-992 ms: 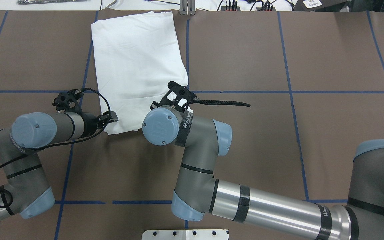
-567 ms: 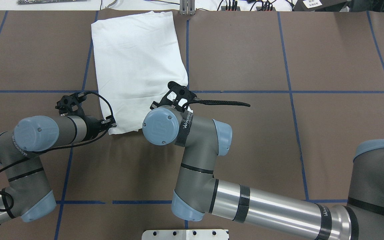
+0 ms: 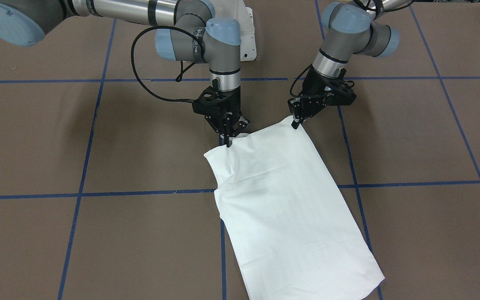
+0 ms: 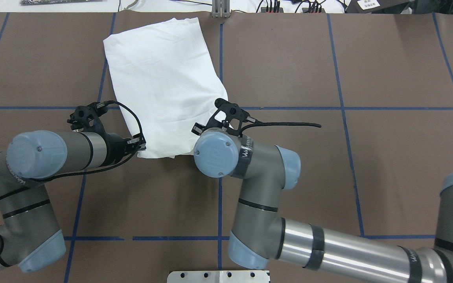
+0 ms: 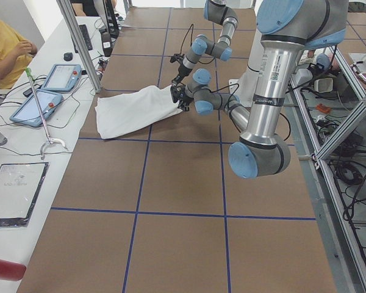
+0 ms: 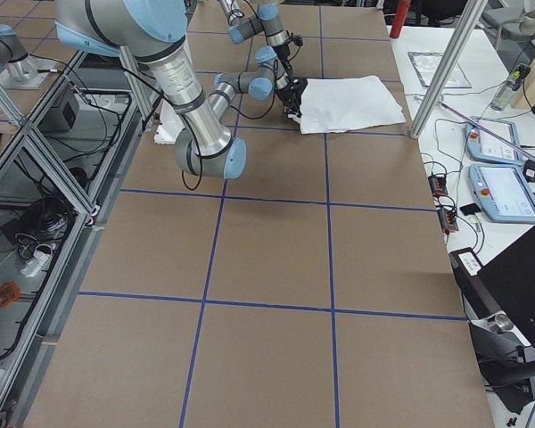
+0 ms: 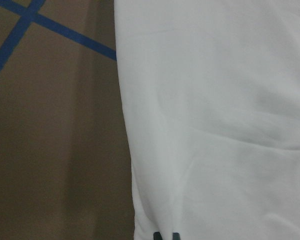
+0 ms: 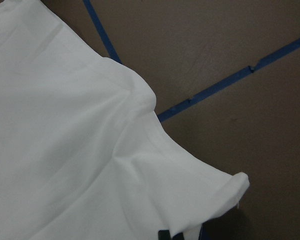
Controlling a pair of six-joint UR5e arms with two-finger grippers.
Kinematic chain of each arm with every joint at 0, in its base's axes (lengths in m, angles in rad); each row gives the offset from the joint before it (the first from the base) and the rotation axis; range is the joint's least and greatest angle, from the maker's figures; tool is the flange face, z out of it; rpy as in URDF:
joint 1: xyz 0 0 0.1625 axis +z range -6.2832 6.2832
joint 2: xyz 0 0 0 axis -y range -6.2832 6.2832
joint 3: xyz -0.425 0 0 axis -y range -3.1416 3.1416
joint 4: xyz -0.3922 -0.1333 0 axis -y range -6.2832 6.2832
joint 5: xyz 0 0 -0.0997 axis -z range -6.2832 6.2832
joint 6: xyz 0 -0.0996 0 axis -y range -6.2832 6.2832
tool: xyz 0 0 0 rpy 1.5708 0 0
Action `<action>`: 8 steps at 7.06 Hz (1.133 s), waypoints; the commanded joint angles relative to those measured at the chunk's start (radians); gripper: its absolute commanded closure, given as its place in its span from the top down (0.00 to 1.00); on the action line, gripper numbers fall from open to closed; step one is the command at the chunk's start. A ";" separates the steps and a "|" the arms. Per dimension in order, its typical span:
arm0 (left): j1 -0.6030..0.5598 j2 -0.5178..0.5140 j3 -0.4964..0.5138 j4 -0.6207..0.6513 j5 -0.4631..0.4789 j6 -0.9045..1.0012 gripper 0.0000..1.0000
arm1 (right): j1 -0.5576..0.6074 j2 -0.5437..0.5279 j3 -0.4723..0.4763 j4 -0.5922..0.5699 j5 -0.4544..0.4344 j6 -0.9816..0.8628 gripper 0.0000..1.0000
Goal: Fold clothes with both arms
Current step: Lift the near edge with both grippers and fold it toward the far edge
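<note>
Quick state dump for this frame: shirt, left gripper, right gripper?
T-shirt: folded into a long panel, plain white side up, mostly flat on the table, robot-side edge held at both corners.
left gripper: shut on one near corner of the T-shirt.
right gripper: shut on the other near corner, where a flap of fabric bunches out sideways.

desk (image 4: 368, 59) lying under brown covering; blue tape lines (image 4: 340, 108) crossing it in a grid | white pedestal plate (image 4: 218, 276) sitting at its robot-side edge | two tablets (image 5: 39, 105) resting on side bench (image 5: 24, 152); person in yellow (image 5: 6, 52) showing beside it
</note>
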 commanded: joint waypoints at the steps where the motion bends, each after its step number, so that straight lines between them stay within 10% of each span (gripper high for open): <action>1: 0.048 -0.033 -0.100 0.089 -0.015 -0.013 0.00 | -0.051 -0.184 0.339 -0.147 0.000 -0.024 0.00; 4: 0.176 -0.031 -0.220 0.101 -0.007 -0.106 0.00 | -0.180 -0.211 0.612 -0.389 -0.080 -0.022 0.00; 8: 0.192 -0.042 -0.371 0.267 -0.015 -0.120 0.00 | -0.171 -0.146 0.567 -0.404 -0.084 -0.051 0.00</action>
